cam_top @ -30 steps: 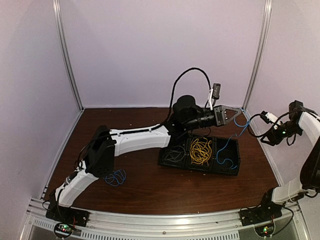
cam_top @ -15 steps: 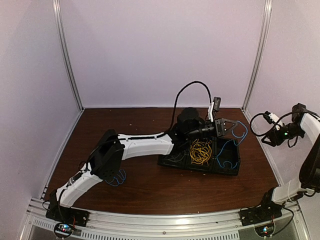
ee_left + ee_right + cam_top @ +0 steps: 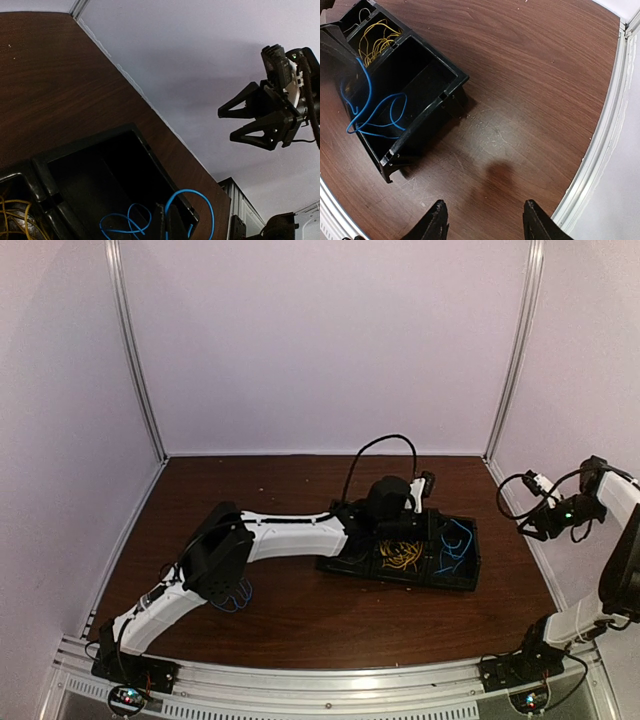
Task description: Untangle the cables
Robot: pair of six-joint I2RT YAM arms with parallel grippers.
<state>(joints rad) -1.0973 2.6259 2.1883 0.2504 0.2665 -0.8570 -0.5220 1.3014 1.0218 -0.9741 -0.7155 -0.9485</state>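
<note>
Lowered since before, the left gripper is clamped on the blue cable — loops laid in the end compartment of the black tray, beside the yellow cable. The right gripper is held spread.

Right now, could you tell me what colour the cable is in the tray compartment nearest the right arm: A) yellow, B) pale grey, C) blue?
C: the blue cable loops in that end compartment of the black tray; the yellow cable lies in the next one.
</note>
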